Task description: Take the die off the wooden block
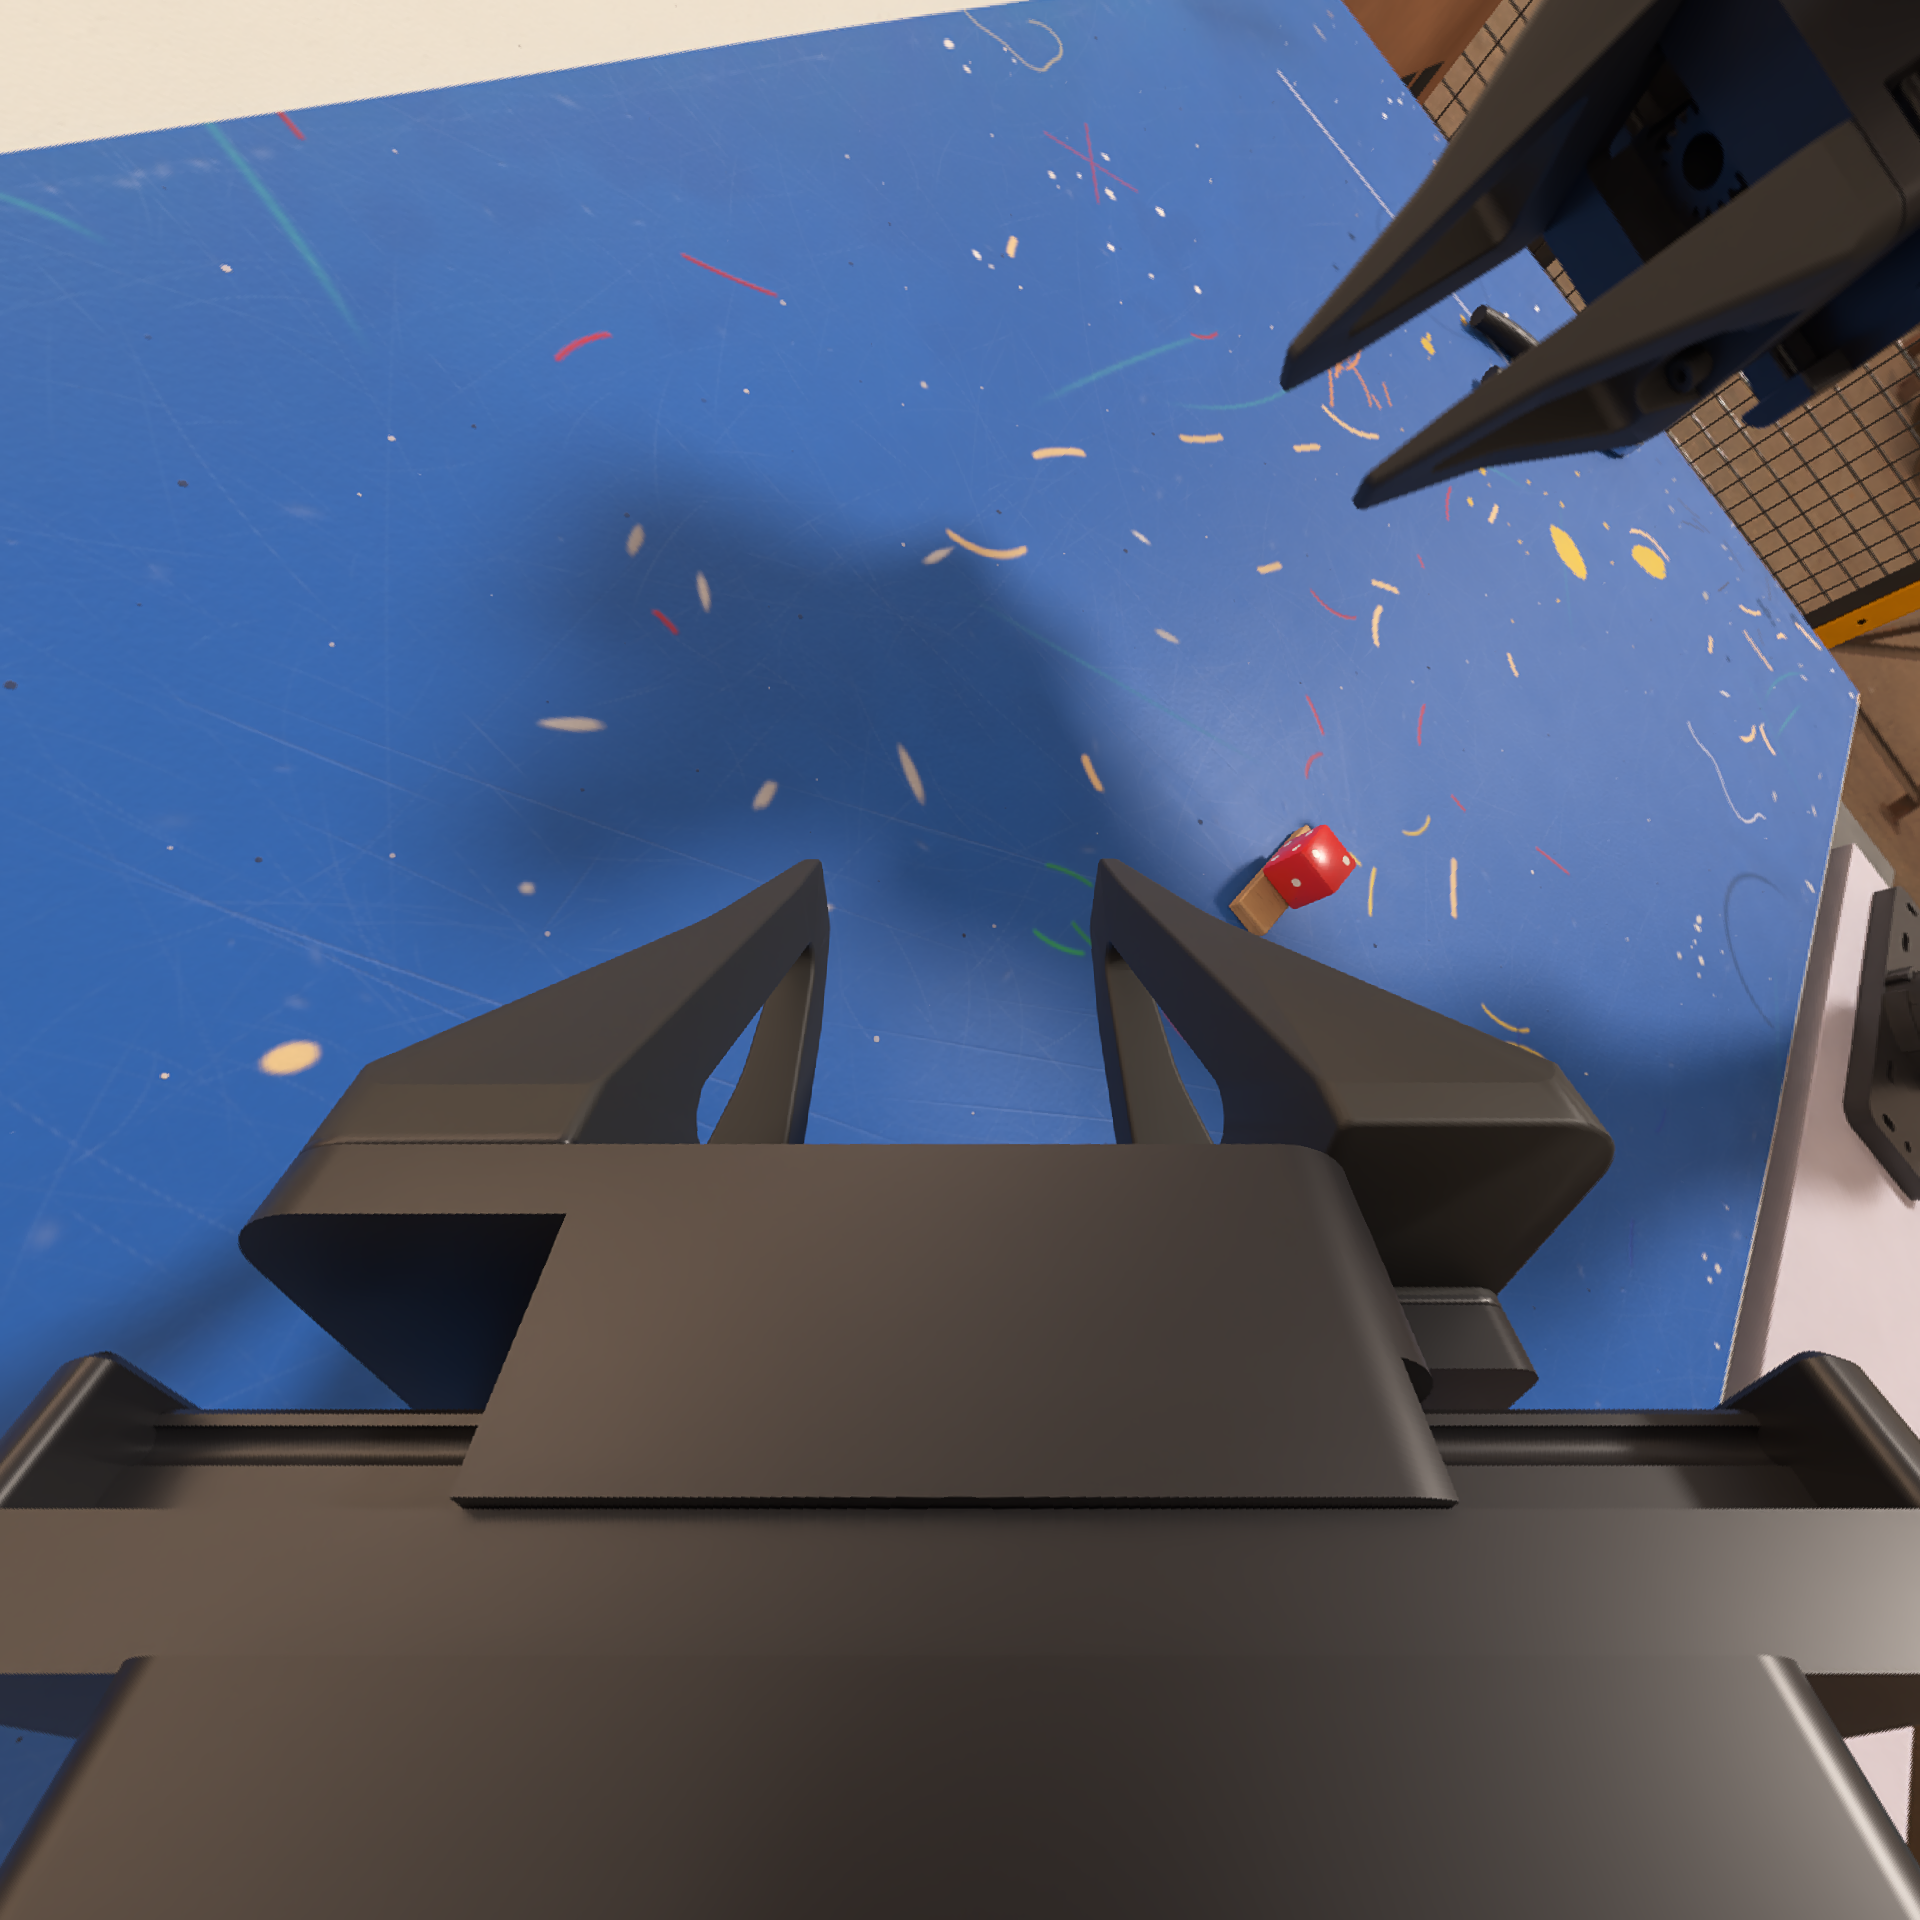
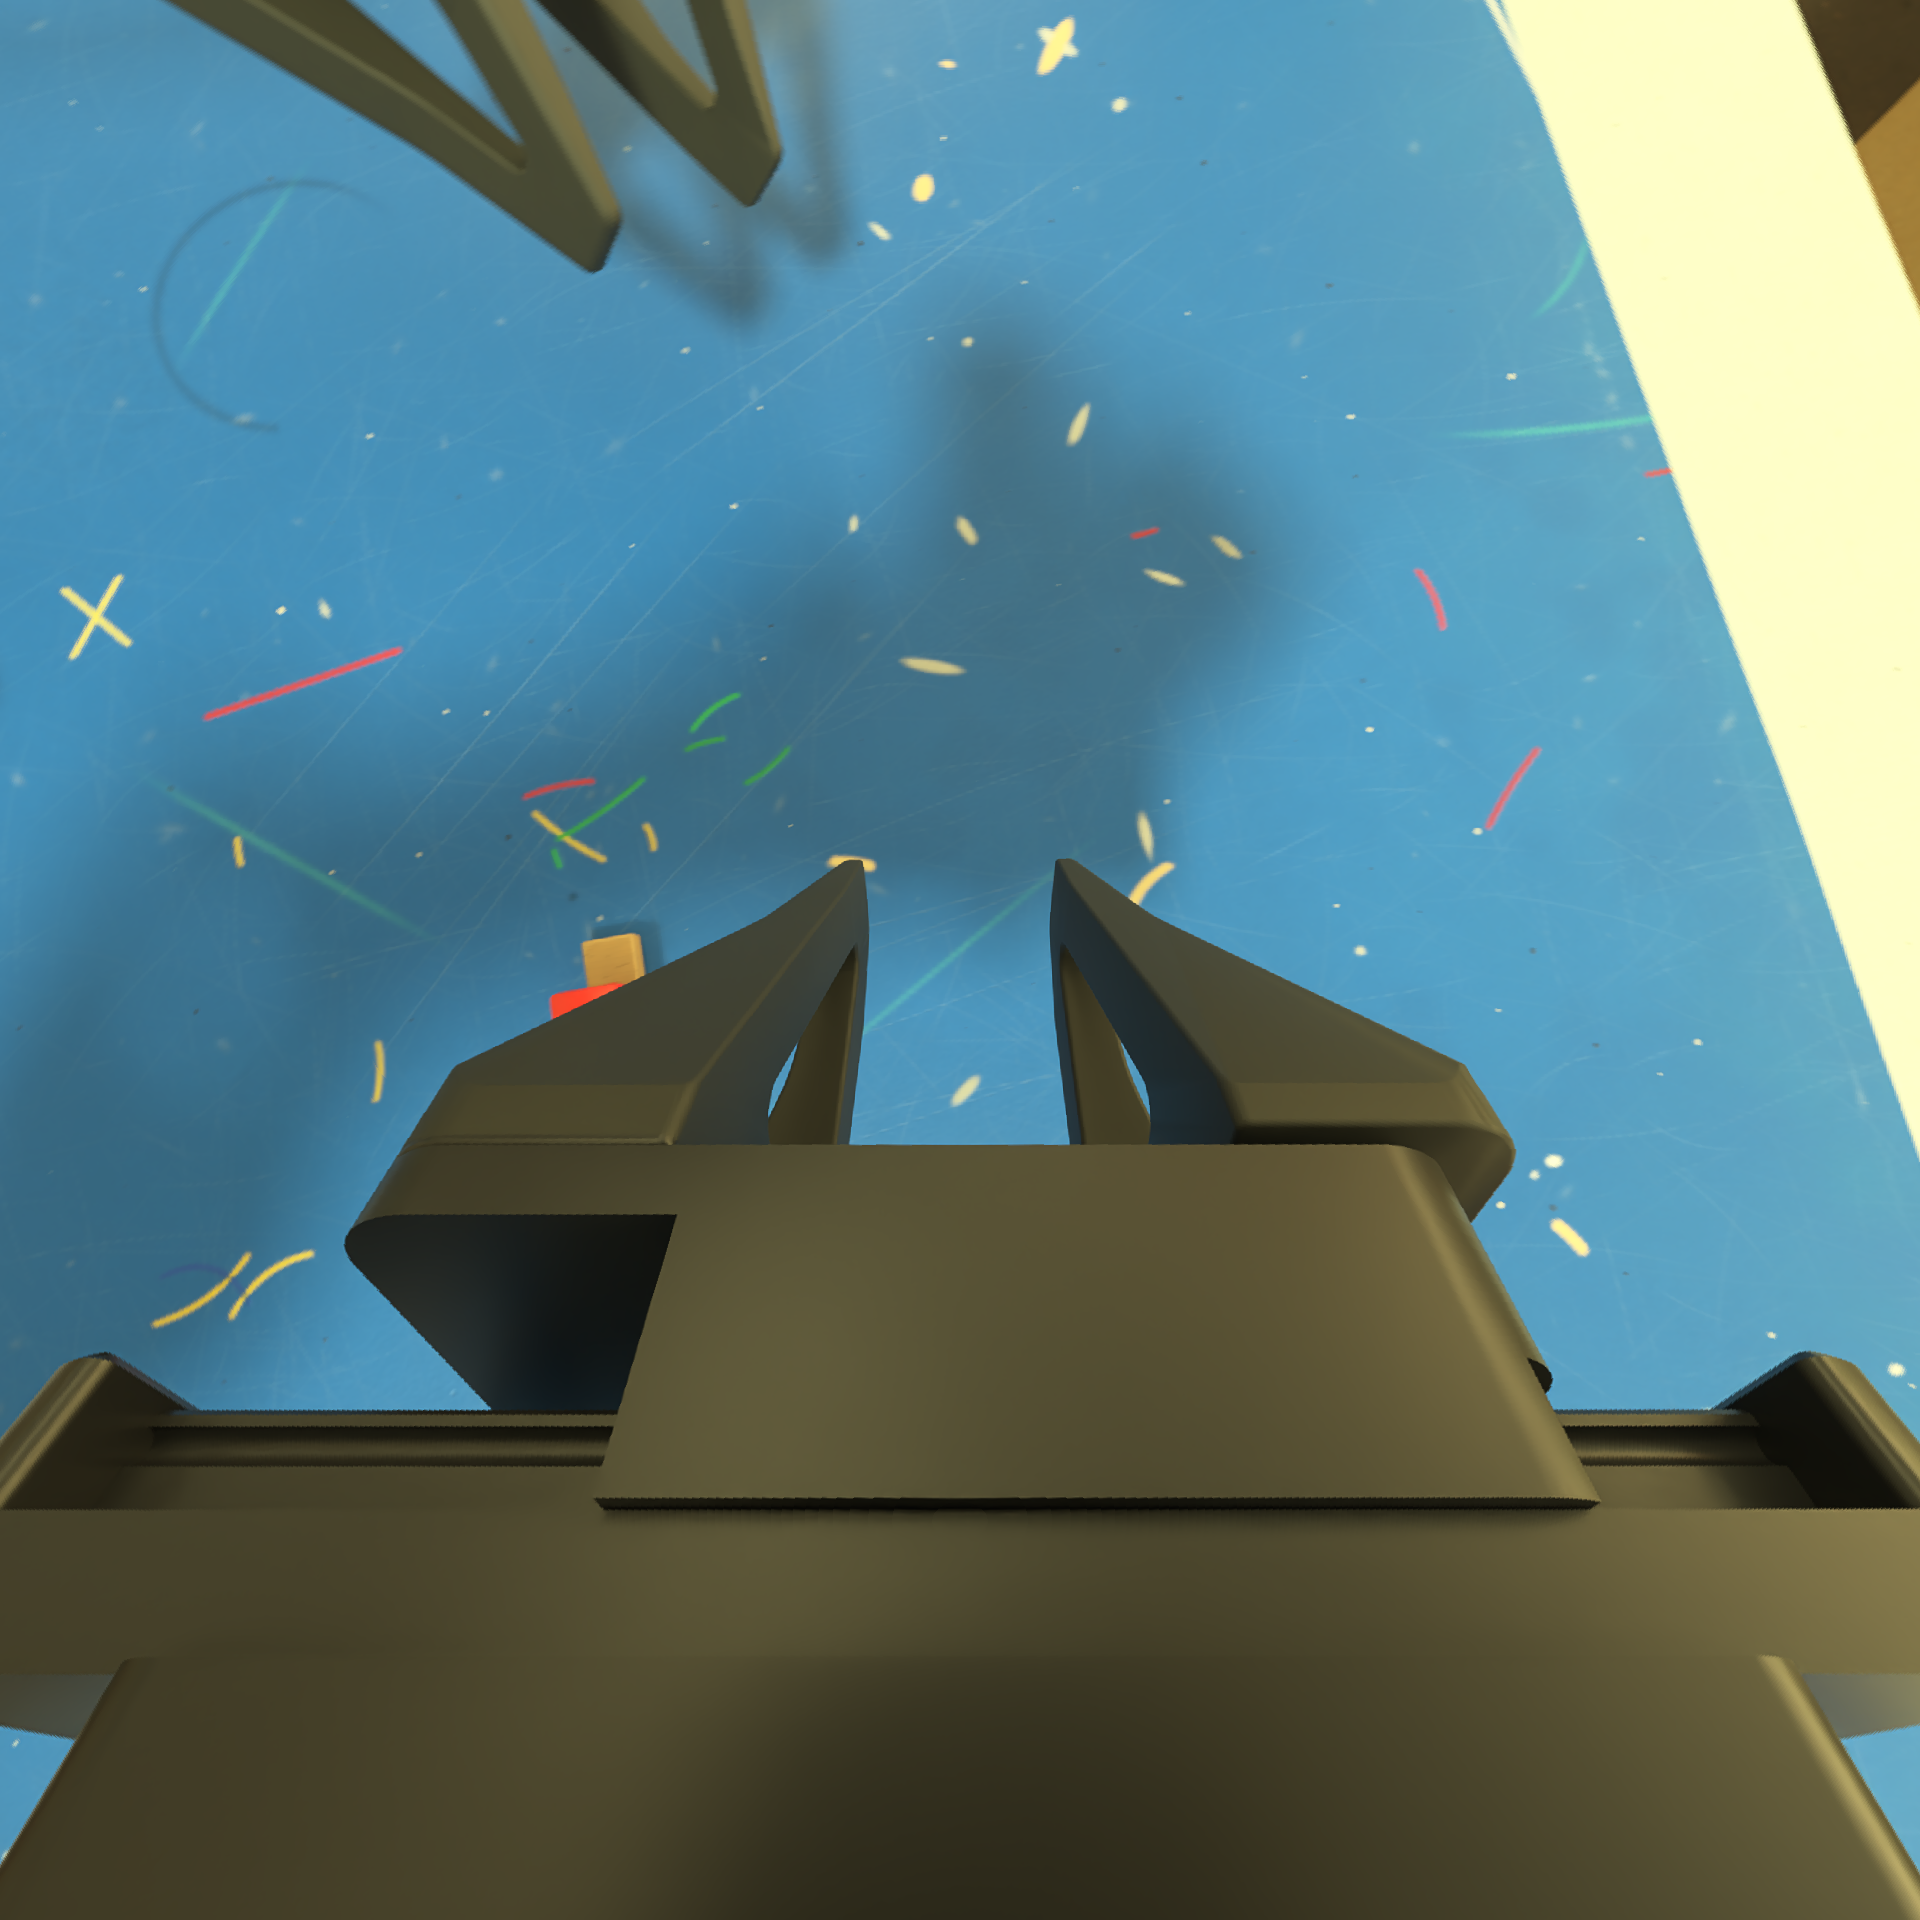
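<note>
A red die (image 1: pixel 1311 865) with white pips sits on one end of a small wooden block (image 1: pixel 1259 901) on the blue table. My left gripper (image 1: pixel 958 875) is open and empty, high above the table, with the block just right of its right finger. My right gripper (image 2: pixel 958 875) is open and empty; in its view the block (image 2: pixel 613 958) and a sliver of the die (image 2: pixel 574 1001) show beside its left finger, partly hidden. The right gripper also shows at the top right of the left wrist view (image 1: pixel 1322 442).
The blue table (image 1: pixel 623 468) is scratched and flecked with paint marks. Its right edge meets a white surface with a dark metal bracket (image 1: pixel 1886 1049). A gridded brown board (image 1: pixel 1808 488) lies beyond the far right corner. The left gripper's fingers (image 2: pixel 582 197) hang at the top left of the right wrist view.
</note>
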`<state>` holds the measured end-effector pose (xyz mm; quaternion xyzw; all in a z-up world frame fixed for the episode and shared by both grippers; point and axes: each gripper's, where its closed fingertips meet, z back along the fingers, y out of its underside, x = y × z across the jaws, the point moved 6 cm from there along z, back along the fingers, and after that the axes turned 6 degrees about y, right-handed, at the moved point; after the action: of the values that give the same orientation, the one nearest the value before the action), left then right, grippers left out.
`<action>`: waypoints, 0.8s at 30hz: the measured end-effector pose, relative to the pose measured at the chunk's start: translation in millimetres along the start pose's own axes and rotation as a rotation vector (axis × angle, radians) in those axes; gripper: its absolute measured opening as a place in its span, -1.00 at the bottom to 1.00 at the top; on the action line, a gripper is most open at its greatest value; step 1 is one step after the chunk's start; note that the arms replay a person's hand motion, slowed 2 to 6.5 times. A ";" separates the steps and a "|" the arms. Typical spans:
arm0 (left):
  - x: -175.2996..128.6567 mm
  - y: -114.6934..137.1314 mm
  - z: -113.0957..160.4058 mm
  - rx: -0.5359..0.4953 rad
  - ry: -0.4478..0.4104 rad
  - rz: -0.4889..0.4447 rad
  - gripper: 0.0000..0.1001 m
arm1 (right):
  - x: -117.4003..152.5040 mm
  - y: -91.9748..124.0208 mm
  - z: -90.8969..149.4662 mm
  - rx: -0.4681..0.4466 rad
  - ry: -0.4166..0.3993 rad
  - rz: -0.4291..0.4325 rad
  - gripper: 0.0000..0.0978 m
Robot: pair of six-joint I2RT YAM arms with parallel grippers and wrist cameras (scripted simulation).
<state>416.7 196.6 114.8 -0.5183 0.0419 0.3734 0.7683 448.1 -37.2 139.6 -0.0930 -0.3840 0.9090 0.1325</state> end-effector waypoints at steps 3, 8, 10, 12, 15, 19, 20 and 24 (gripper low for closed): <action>-0.4 0.3 0.2 -0.002 0.000 0.001 -0.14 | 9.4 4.5 2.2 -0.007 -0.032 0.013 -0.38; -1.0 0.8 0.5 -0.005 -0.001 0.002 -0.14 | 24.4 14.5 4.2 -0.012 -0.080 0.041 -0.37; -1.3 1.0 0.7 -0.006 -0.001 0.002 -0.14 | 30.1 19.3 3.9 -0.005 -0.092 0.054 -0.37; -1.6 1.3 0.9 -0.006 -0.001 0.003 -0.14 | 35.9 23.8 2.8 0.003 -0.103 0.069 -0.36; -2.2 1.8 1.2 -0.007 -0.002 0.003 -0.14 | 43.7 30.2 0.1 0.021 -0.113 0.095 -0.34; -2.8 2.7 1.5 -0.008 -0.003 0.002 -0.14 | 51.5 38.2 -3.3 0.039 -0.121 0.128 -0.31; -2.9 2.9 1.5 -0.008 -0.003 0.002 -0.14 | 53.2 40.1 -3.9 0.041 -0.124 0.135 -0.30; -3.8 3.8 1.6 -0.009 -0.003 0.001 -0.15 | 58.5 46.9 -6.2 0.047 -0.135 0.152 -0.30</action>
<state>411.0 196.6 114.4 -0.5211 0.0392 0.3748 0.7658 386.4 -46.1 97.5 -0.0573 -0.3624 0.9294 0.0392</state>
